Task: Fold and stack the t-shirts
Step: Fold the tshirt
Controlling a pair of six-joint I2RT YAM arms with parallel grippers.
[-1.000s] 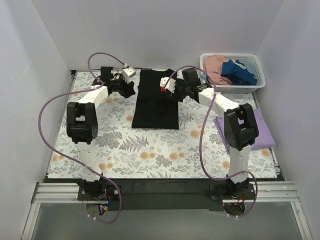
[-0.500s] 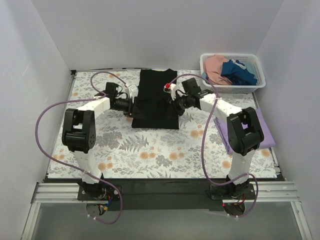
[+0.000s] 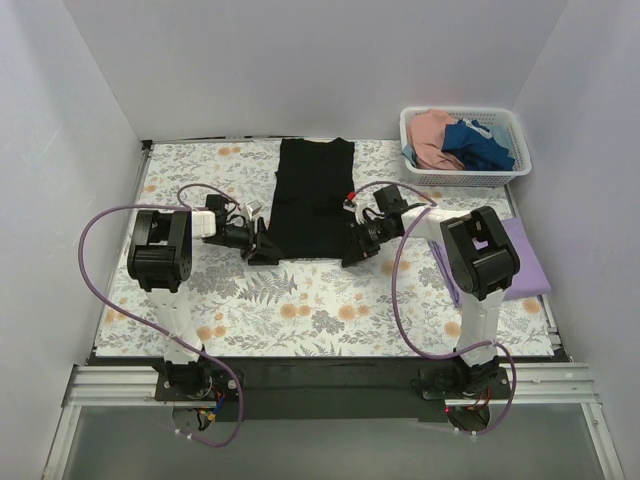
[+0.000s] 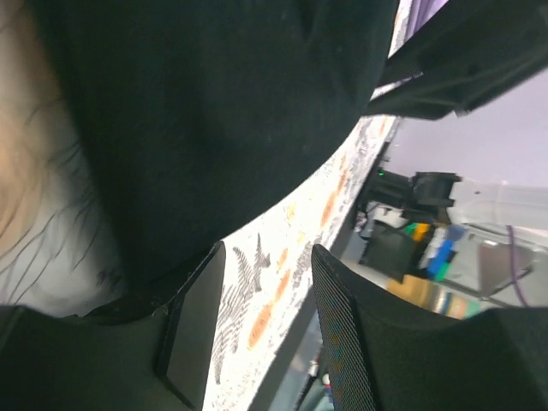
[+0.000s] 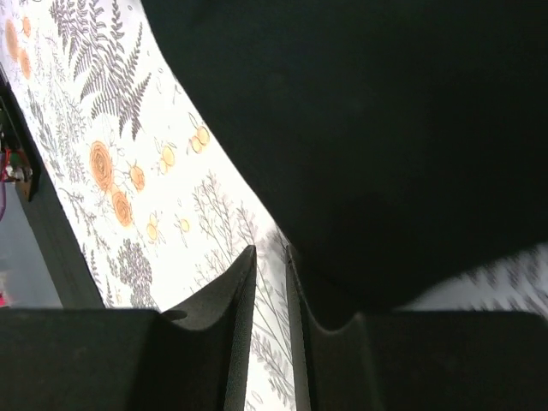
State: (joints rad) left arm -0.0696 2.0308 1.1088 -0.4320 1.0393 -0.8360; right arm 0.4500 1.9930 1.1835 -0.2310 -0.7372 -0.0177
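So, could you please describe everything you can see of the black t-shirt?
The black t-shirt is plain, soft, matte cloth, folded into a long narrow rectangle with no sleeves showing. It lies flat on the floral table, its long sides running away from the arms. The left gripper and right gripper sit at its two near corners. The wrist views show its edge beside a finger of each, with no cloth between the fingers.

top: overhead, whole table (image 3: 300,300) | wrists: close, low | shared: black t-shirt (image 3: 314,200) hem
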